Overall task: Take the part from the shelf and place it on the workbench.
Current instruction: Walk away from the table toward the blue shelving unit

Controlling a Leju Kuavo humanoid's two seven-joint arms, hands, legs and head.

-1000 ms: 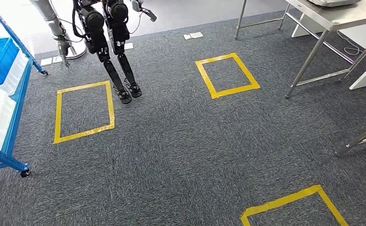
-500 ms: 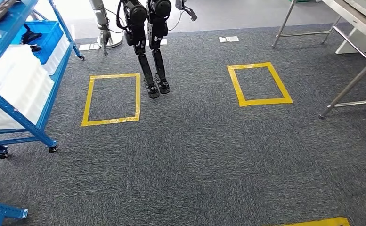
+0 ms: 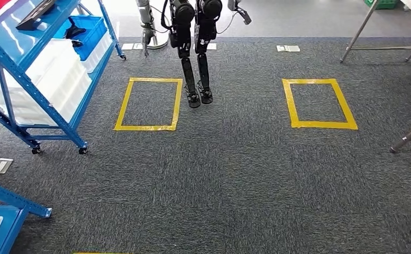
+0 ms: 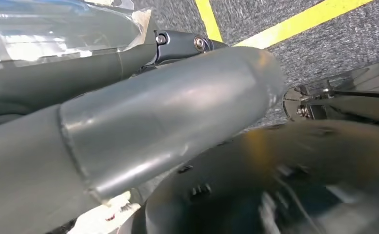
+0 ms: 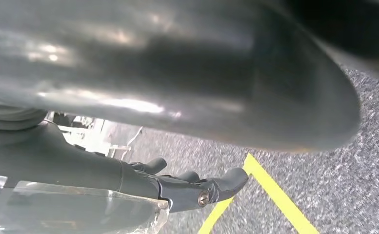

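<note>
Head view: a blue shelf (image 3: 39,69) carries a blue bin (image 3: 89,32) holding a dark part (image 3: 75,30). Left robot hand (image 4: 129,126) and right robot hand (image 5: 177,187) hang over grey carpet; the right is open and empty, but I cannot tell the left's grasp.

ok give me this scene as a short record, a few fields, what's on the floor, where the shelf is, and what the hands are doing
floor: grey carpet with two yellow tape rectangles, one on the left, one on the right
shelf: blue wheeled shelf at left, holding white bins and a blue bin
other robot: a black-legged humanoid stands between the rectangles, toward the far side
table: metal table legs at right edge
left hand: seen close, nothing visibly held, finger pose unclear
right hand: dark fingers held open over carpet, nothing visibly held
</note>
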